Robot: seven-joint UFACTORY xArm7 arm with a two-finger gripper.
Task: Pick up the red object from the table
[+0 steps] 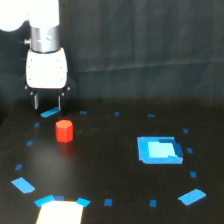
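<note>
1. The table (115, 165) fills most of the exterior view. It is a flat black surface, scattered with small blue tape marks, under a dark backdrop.
2. The robot arm (42, 30) comes down from the top corner on the view's left. It is white with a silver collar, and ends in a white, boxy housing.
3. A bright blue square patch (159, 150) lies on the table toward the view's right, well apart from the arm.
4. A white patch (60, 212) sits at the bottom edge, toward the view's left, with blue tape at its upper corners.
5. The gripper (48, 102) hangs below the white housing. Its two thin dark fingers are spread apart with nothing between them, and their tips hover near the table, over a blue tape strip (49, 113).
6. The red block (64, 130) — the thing to be picked up — stands upright on the table. It sits just below the gripper in the picture and slightly toward the view's right, not touching the fingers.
7. The step in hand looks like the approach. To do it well, I judge the fingers should be centred over the block first, then lowered straight down and kept spread until they straddle it — closing off-centre could knock the small block aside.
</note>
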